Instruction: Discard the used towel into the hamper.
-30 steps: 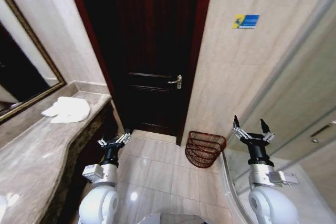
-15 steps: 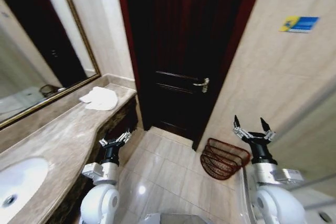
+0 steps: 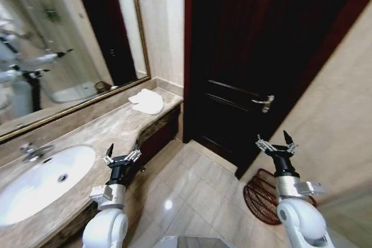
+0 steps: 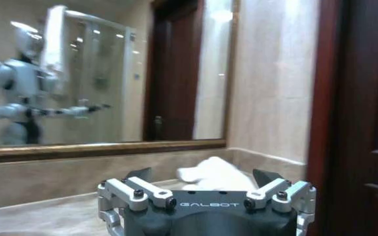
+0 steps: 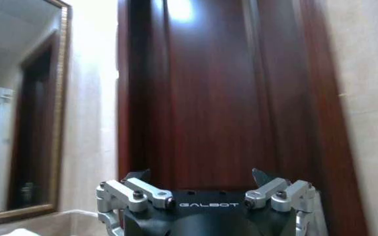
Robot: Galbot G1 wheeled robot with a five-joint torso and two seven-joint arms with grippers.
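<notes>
A crumpled white towel (image 3: 147, 101) lies at the far end of the marble counter (image 3: 99, 135), just below the mirror; the left wrist view has the towel (image 4: 215, 175) ahead of that arm. The hamper (image 3: 263, 197), a dark reddish wire basket, stands on the floor by the wall, partly behind my right arm. My left gripper (image 3: 122, 156) is open and empty beside the counter's front edge, well short of the towel. My right gripper (image 3: 275, 143) is open and empty, raised above the hamper. Both open grippers also appear as the left gripper (image 4: 204, 177) and right gripper (image 5: 202, 177).
A white sink (image 3: 40, 181) with a tap (image 3: 32, 151) is set in the counter at the near left. A gold-framed mirror (image 3: 64, 39) runs above it. A dark wooden door (image 3: 261, 56) with a lever handle (image 3: 264, 103) faces me. Tiled floor (image 3: 197, 190) lies between counter and hamper.
The whole view has swung left: the sink has come fully into sight and the door and hamper have shifted right. Both arms hold the same open pose.
</notes>
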